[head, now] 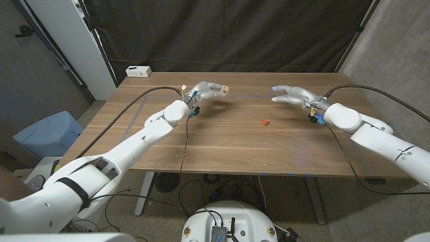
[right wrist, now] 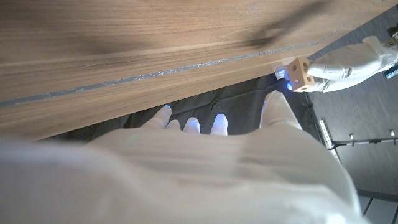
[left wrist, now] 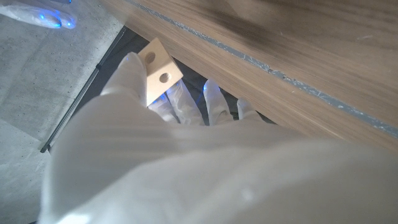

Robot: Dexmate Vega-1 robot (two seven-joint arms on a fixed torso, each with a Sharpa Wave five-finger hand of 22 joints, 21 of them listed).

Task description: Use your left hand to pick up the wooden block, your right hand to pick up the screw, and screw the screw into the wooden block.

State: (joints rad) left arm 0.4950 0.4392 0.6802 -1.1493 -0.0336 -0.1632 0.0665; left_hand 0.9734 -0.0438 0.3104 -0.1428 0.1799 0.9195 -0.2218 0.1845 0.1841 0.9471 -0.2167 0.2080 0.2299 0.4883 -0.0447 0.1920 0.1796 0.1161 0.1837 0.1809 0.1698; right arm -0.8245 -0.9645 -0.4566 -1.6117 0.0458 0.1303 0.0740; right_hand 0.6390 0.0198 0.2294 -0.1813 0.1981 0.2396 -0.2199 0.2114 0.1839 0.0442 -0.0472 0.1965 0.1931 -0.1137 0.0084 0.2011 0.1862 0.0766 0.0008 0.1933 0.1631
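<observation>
The wooden table (head: 228,134) took up most of the head view, with a dark curtain (head: 235,33) hung behind its far edge and a small white box (head: 139,70) sitting at the far left corner. A blue bin (head: 47,134) stood on the floor beside the table on the robot's left.

The left arm reached in across the table's left side, and the left hand (head: 205,91) was raised over the far part of the tabletop, holding the wooden block (head: 225,88) at its fingertips — a small pale cube. In the left wrist view the block (left wrist: 158,70) showed two round holes on one face and sat pinched between the thumb and the other fingers (left wrist: 214,102).

The right hand (head: 293,95) hung above the far right part of the table with its fingers spread and stretched toward the middle, holding nothing. In the right wrist view the fingertips (right wrist: 219,123) stood apart, and the block (right wrist: 301,74) could be seen across the table in the other hand.

The screw (head: 265,122) — a tiny red speck — lay on the tabletop between the two hands, nearer the right one and apart from both.
</observation>
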